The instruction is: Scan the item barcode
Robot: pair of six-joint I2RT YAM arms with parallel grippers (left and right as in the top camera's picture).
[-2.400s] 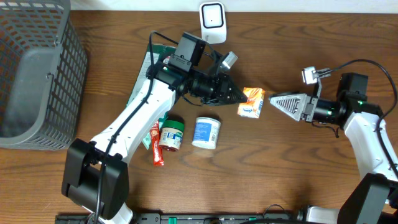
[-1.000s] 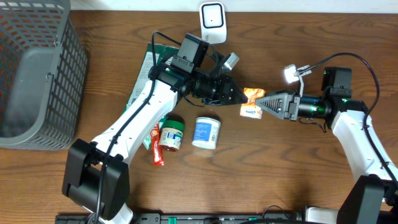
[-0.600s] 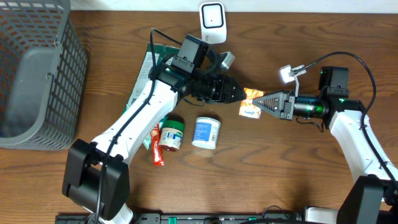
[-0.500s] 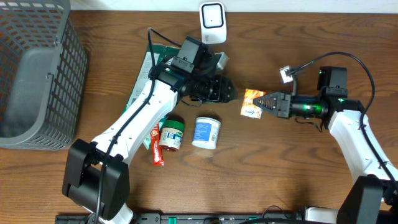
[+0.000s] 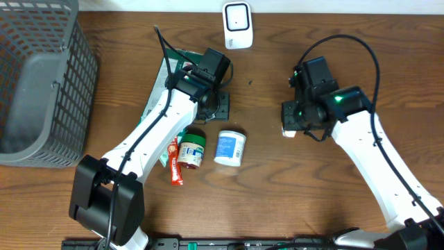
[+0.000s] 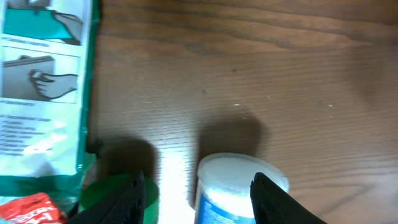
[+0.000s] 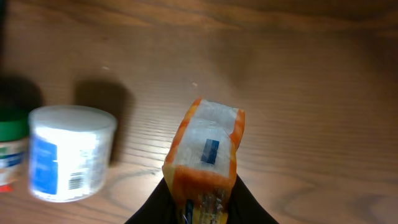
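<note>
Starting far left with the grey wire-mesh basket (image 5: 41, 76), well clear of the action. On to the white left arm (image 5: 149, 132): rises from the near edge of the brown wooden desk (image 5: 291, 201), slants up and right, then tips its wrist steeply down. Ends in the left tool (image 6: 199, 177), spread about halfway, gripping nothing, poised over bare wood just behind the white round tub with the blue label (image 6: 239, 183). Hides much of the green-and-white printed packet (image 6: 43, 93) from overhead. Crops the green-lidded jar (image 6: 115, 196) and the red sachet (image 6: 31, 210) at the bottom of the left wrist view.

Across now to the white right arm (image 5: 374, 153): sweeps in from the near right corner, folds over, points down too. Covers its own tool from above. Switching to the right wrist view: shows the right tool (image 7: 202, 198) pinched tight on the orange-and-clear snack packet (image 7: 208, 146), held over bare wood to the right of the tub. Cannot make out a barcode there, only a small blue mark. Sits well short of the white scanner (image 5: 237, 15) at the far edge.
</note>
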